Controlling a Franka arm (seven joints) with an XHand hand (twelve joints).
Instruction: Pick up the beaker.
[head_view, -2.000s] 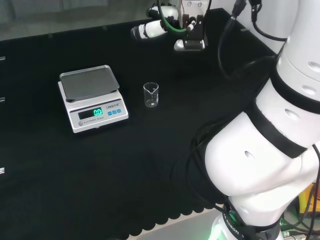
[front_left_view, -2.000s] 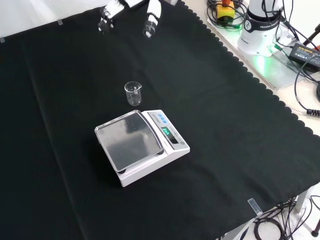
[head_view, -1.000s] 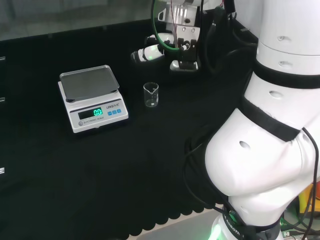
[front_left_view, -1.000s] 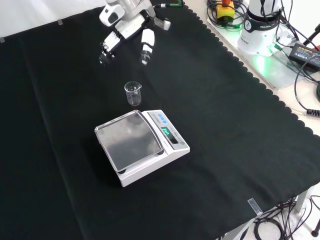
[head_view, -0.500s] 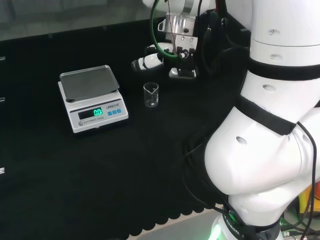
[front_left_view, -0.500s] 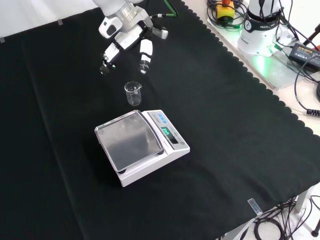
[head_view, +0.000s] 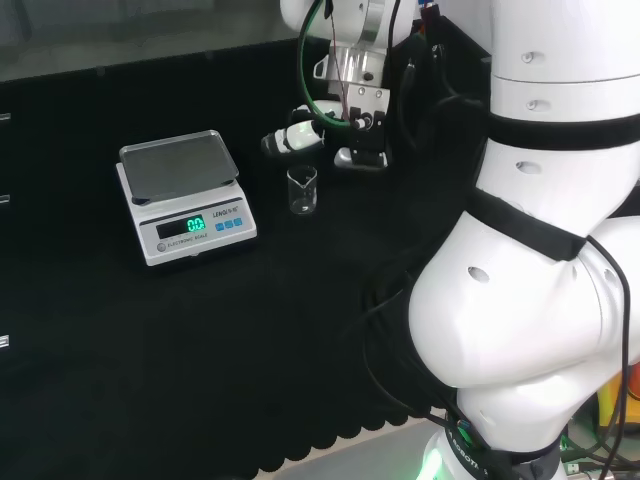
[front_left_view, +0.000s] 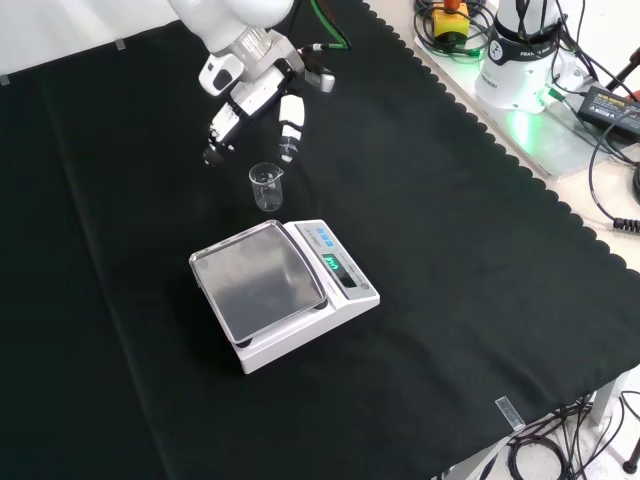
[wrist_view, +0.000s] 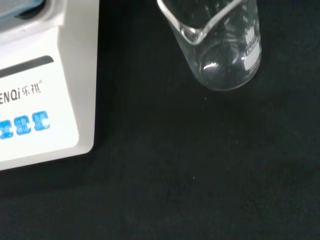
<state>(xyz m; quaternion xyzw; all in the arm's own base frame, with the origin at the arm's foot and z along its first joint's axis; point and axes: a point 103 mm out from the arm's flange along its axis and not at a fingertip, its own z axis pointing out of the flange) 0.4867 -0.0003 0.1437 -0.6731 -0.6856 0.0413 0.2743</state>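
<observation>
A small clear glass beaker (head_view: 302, 190) stands upright and empty on the black cloth, just right of the scale in the head view. The front view shows the beaker (front_left_view: 266, 186) just beyond the scale's far corner. The hand (front_left_view: 252, 100) hovers a little above and beyond it, fingers spread and relaxed, holding nothing. From the head camera, the hand (head_view: 330, 135) hangs just behind and above the beaker's rim. Close up in the wrist view, the beaker (wrist_view: 220, 45) stands beside the scale's front panel.
A white digital scale (head_view: 185, 195) with a steel pan stands left of the beaker in the head view; the front view has the scale (front_left_view: 282, 290) near the middle of the cloth. The arm's white links (head_view: 540, 250) rise on the head view's right. Cables and a base (front_left_view: 520, 60) lie off the cloth.
The hand has come down and moved from the far edge of the cloth toward the beaker, staying open. Beaker and scale have not moved.
</observation>
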